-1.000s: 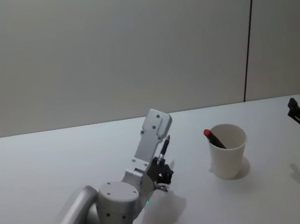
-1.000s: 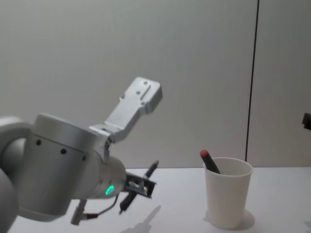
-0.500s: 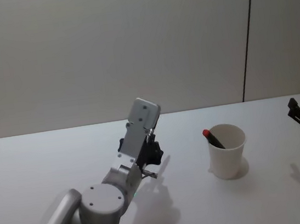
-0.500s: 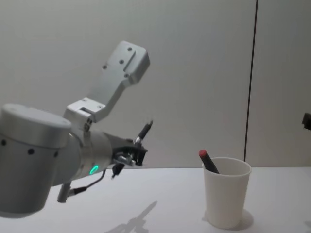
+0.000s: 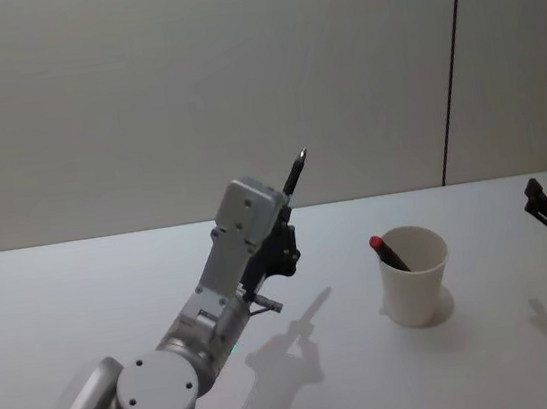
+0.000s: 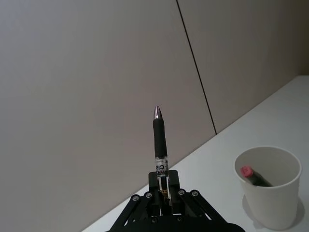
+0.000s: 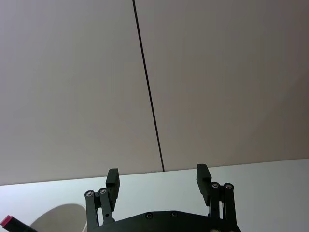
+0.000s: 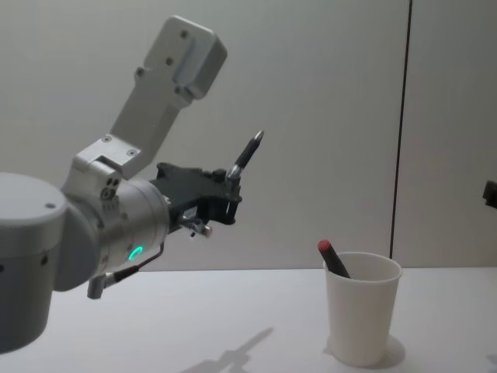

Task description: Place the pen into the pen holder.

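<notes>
I am clenching my left claw (image 8: 233, 177) on a black pen (image 8: 248, 150), holding it tip-up above the white table (image 5: 53, 294), well left of the white paper cup (image 5: 415, 277), where a red-capped pen (image 5: 388, 252) is leaning. My right claw (image 7: 158, 176) is hanging released near the table's right edge. A grey wall (image 5: 138, 91) with one dark seam (image 5: 451, 60) is standing behind.
</notes>
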`<action>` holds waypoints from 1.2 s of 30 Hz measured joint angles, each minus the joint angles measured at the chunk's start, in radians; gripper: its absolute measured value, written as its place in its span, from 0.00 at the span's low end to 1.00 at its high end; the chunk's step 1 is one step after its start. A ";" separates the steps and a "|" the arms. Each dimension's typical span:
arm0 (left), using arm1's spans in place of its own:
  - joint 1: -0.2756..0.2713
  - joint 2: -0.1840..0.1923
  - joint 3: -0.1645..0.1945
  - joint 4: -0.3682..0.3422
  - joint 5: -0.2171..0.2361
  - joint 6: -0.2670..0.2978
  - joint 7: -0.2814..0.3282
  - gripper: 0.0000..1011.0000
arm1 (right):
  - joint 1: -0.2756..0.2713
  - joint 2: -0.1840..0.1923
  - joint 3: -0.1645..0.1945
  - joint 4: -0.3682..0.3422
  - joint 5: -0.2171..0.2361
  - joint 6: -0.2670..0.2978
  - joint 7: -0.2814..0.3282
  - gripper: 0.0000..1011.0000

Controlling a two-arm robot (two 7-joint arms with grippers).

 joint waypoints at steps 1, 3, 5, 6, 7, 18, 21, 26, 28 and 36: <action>0.001 0.003 -0.002 0.003 0.001 -0.035 -0.012 0.13 | 0.000 0.000 0.000 0.000 0.000 0.000 0.000 0.99; 0.001 0.006 -0.004 0.010 0.003 -0.074 -0.026 0.13 | 0.000 0.000 0.000 0.000 0.000 0.000 0.000 0.99; 0.002 0.008 -0.005 0.013 0.005 -0.094 -0.033 0.13 | 0.000 0.000 0.000 0.000 0.000 0.000 0.000 0.99; 0.002 0.009 -0.006 0.015 0.006 -0.111 -0.039 0.13 | 0.000 0.000 0.000 0.000 0.000 0.000 0.000 0.99; 0.002 0.010 -0.006 0.016 0.006 -0.115 -0.041 0.13 | 0.000 0.000 0.000 0.000 0.000 0.000 0.000 0.99; -0.001 0.014 -0.013 0.021 0.006 -0.129 -0.081 0.13 | 0.000 0.000 0.000 0.000 0.000 0.000 0.000 0.99; -0.006 0.016 -0.017 0.030 0.006 -0.145 -0.108 0.13 | 0.000 0.000 0.000 0.000 0.000 0.000 0.000 0.99; -0.018 0.020 -0.023 0.052 0.007 -0.189 -0.168 0.13 | 0.000 0.000 0.000 0.000 0.000 0.000 0.000 0.99; -0.024 0.021 -0.025 0.062 0.009 -0.208 -0.192 0.13 | 0.000 0.000 0.000 0.000 0.000 0.000 0.000 0.99; -0.045 0.024 -0.032 0.096 0.017 -0.277 -0.269 0.13 | 0.000 0.000 0.000 0.000 0.000 0.000 0.000 0.99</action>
